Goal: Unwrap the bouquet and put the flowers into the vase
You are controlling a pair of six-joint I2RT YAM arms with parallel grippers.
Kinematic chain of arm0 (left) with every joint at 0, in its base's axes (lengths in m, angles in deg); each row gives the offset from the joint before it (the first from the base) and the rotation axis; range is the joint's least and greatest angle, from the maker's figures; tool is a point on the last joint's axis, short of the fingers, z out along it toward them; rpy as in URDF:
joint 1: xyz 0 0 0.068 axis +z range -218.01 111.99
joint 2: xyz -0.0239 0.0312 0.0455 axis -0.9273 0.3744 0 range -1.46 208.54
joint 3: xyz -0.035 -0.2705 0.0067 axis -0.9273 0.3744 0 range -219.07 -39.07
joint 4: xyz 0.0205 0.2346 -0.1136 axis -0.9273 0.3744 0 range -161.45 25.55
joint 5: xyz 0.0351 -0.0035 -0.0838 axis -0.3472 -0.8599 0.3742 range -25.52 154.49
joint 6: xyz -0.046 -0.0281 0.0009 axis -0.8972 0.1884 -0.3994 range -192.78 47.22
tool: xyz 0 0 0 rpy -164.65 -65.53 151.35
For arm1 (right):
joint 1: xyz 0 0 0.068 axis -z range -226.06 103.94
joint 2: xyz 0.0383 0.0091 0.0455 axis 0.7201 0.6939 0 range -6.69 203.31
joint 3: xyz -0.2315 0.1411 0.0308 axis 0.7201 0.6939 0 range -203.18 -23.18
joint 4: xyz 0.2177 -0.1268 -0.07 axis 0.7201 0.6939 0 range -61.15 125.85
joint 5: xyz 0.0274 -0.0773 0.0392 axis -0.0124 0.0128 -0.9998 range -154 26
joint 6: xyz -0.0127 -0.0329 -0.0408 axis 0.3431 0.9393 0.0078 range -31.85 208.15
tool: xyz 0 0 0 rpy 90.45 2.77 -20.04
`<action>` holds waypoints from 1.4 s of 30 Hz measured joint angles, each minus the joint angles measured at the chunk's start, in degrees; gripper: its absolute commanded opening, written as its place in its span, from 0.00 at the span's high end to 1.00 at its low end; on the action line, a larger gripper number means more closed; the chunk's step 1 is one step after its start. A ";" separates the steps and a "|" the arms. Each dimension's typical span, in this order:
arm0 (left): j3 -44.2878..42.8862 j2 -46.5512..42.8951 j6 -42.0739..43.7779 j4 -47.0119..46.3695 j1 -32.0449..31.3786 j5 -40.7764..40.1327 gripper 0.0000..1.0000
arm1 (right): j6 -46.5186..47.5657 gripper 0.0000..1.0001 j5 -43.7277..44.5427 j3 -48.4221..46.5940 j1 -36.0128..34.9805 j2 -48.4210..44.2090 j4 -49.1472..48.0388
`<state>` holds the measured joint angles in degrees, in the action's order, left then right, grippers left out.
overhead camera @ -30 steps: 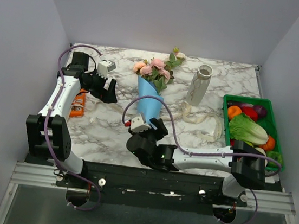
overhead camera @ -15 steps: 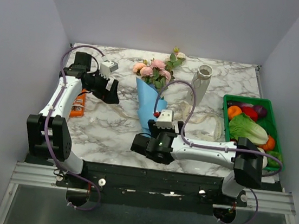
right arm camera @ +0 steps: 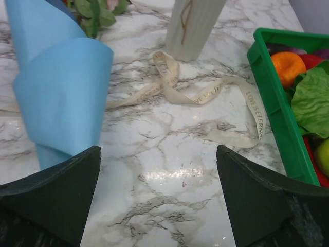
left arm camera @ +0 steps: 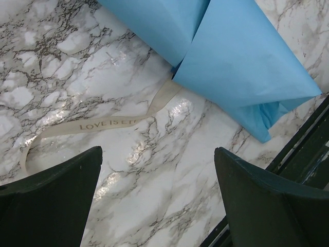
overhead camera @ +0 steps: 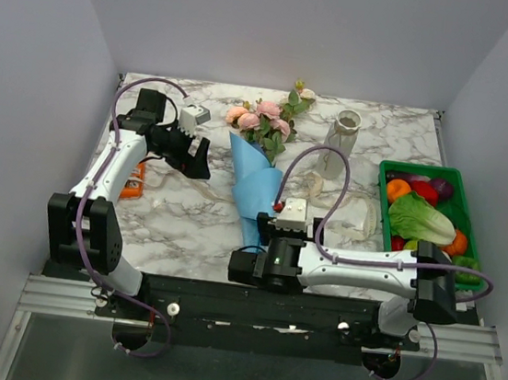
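The fingers of the right gripper (right arm camera: pixel 157 154) are spread fully apart with nothing between them, whereas a second ago they were set narrower at the pointed end of the blue paper (overhead camera: pixel 254 190). The paper has therefore been let go, and the gripper has been carried rightward and toward the near edge, so that the cone now lies just to its left in the wrist view. The fingers of the left gripper (left arm camera: pixel 157 154) are likewise wide and empty, as they were before, though that arm has been brought a little closer to the bouquet (overhead camera: pixel 257 149) and is held over the marble table (overhead camera: pixel 176 218) just beside the wrapper. Over the same second the wrapper has been drawn nearer the front edge and loosened, and two overlapping blue folds can now be made out. The beige ribbon (right arm camera: pixel 205 95) lies slack on the table between the wrapper and the green crate (right arm camera: pixel 266 87), and another stretch runs out from under the paper on the left side. The flowers (overhead camera: pixel 265 117) are still lodged in the wide end of the paper, left of the vase (overhead camera: pixel 338 145), which stands upright with no stem in it. The untying can be judged done and the unwrapping only begun, since the paper remains to be opened before any stem can be lifted out.
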<state>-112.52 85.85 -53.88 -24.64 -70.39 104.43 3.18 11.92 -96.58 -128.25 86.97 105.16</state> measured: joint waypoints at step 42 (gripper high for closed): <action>-0.26 -2.25 0.35 0.13 5.57 1.40 0.01 | 110.44 0.00 -28.65 18.18 10.80 5.42 -77.22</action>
<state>-112.79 83.60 -53.53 -24.51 -64.81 105.83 113.63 -16.74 -78.40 -117.45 92.39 27.94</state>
